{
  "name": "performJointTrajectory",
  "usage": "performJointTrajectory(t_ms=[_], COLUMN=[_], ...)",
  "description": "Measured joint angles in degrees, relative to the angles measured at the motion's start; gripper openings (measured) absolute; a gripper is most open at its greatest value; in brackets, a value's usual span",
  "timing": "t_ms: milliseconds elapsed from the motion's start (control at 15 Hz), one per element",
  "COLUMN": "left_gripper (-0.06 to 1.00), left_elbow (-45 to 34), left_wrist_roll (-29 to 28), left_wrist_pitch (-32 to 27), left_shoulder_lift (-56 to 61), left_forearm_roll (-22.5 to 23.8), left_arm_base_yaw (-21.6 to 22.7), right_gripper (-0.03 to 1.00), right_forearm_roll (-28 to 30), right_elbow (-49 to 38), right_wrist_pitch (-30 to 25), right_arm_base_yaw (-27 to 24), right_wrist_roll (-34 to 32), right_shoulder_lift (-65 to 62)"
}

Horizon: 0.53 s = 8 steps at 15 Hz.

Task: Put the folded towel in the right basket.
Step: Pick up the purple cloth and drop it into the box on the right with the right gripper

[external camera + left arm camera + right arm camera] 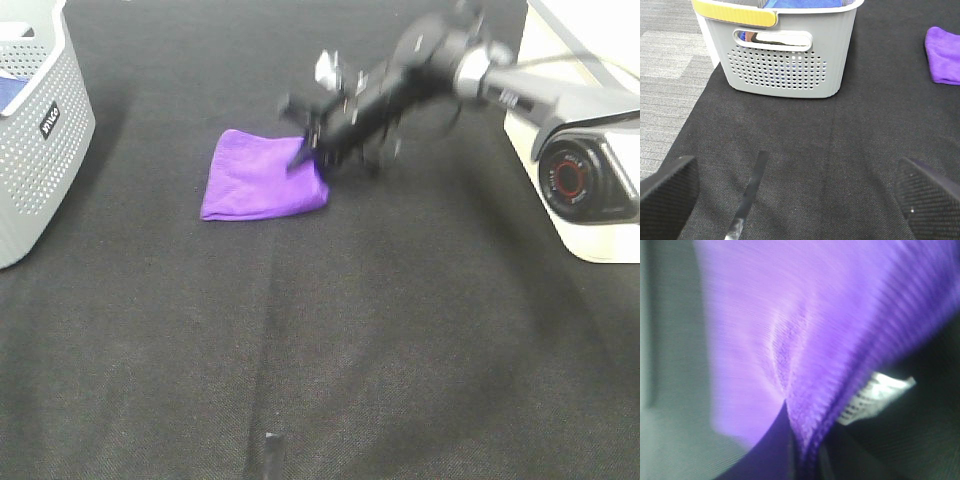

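Note:
The folded purple towel (258, 178) lies on the black mat left of centre. My right gripper (306, 156) reaches in from the upper right and sits at the towel's right edge, which is bunched up against it. In the right wrist view the purple cloth (805, 325) fills the frame, pinched into a fold at the dark fingertips (775, 450), with a white label (870, 395) beside it. My left gripper (800, 200) is open and empty, its black pads (665, 195) far apart above the mat. The towel's corner also shows in the left wrist view (944, 55).
A grey perforated basket (40, 130) with blue cloth inside stands at the far left; it also shows in the left wrist view (785, 60). A white body (590, 215) stands at the right edge behind the arm's joint. A thin dark strip (272, 452) lies near the front.

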<state>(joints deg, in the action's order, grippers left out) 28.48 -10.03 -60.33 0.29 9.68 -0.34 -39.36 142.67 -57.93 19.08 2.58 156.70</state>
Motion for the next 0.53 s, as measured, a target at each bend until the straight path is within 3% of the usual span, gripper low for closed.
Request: performJointTrajectory(t_ms=[133,267,533], left_gripper=[0.99,0.99,0.99], left_elbow=[0.0,0.0,0.0], left_wrist_roll=[0.0,0.0,0.0], left_wrist_pitch=[0.0,0.0,0.0], left_shoulder_lift=[0.0,0.0,0.0], left_forearm_roll=[0.0,0.0,0.0], left_arm_base_yaw=[0.0,0.0,0.0], right_gripper=[0.04,0.04,0.04], right_forearm_roll=[0.5,2.1,9.5], right_elbow=[12.7,23.4,26.8], right_wrist_pitch=[-8.0,-10.7,-11.1], right_arm_base_yaw=[-3.1,-8.7,-23.7], right_wrist_roll=[-0.1,-1.4,-1.7], right_shoulder_lift=[-3.9,-8.0,-18.7])
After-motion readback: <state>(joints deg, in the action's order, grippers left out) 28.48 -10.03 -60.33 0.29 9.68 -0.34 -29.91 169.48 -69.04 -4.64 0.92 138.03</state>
